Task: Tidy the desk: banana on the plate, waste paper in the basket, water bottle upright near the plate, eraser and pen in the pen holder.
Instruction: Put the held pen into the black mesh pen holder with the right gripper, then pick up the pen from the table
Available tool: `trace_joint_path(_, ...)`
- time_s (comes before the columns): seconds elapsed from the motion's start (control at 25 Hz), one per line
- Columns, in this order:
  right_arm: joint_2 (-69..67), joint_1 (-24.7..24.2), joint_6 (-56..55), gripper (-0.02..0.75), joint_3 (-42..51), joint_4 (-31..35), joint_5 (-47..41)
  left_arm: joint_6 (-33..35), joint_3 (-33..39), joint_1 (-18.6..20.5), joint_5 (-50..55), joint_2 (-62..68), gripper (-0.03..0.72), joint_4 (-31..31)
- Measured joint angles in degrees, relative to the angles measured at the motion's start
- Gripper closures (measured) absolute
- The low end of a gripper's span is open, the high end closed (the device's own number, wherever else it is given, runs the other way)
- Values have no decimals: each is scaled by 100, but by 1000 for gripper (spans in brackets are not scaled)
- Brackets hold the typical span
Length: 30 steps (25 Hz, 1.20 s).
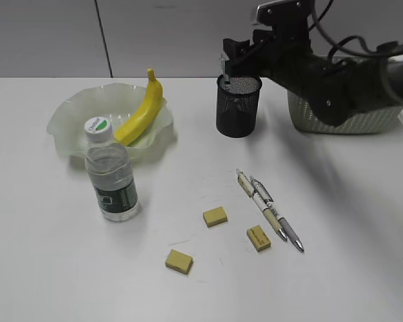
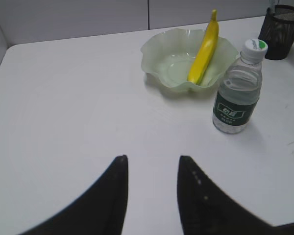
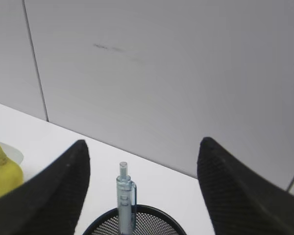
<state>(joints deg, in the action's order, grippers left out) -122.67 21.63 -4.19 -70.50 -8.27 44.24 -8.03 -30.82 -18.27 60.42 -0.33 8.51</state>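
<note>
Banana (image 1: 142, 113) in plate (image 1: 70, 114); water bottle (image 1: 111, 178) before plate; pen holder (image 1: 238, 106) right of plate.

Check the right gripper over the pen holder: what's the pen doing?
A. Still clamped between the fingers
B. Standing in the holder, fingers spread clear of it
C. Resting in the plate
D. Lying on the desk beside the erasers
B: in the right wrist view the pen stands upright in the pen holder, and the right gripper is open on either side without touching it.
</note>
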Motion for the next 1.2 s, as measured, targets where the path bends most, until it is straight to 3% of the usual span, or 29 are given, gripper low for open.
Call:
trace_joint_path(0.08,519,0,0,190,5,-6,-901,0,0,0,0,0,433,0)
trace_joint_path(0.16,1339,0,19,200,5,-6,-2382,0,0,0,0,0,433,0)
trace_joint_path(0.32,2977,0,32,295,210,-129,-5124,0,0,0,0,0,434,0)
trace_joint_path(0.44,4174,0,37,338,929,-217,-6737,0,0,0,0,0,441,-6)
trace_joint_path(0.68,6810,0,31,351,2547,-9,-9621,0,0,0,0,0,443,-11)
trace_joint_path(0.84,8768,0,26,353,3321,49,-10416,0,0,2,-6,100,443,-11)
trace_joint_path(1.2,11780,0,26,355,4090,240,-10411,12,-356,7,-735,1007,443,-88)
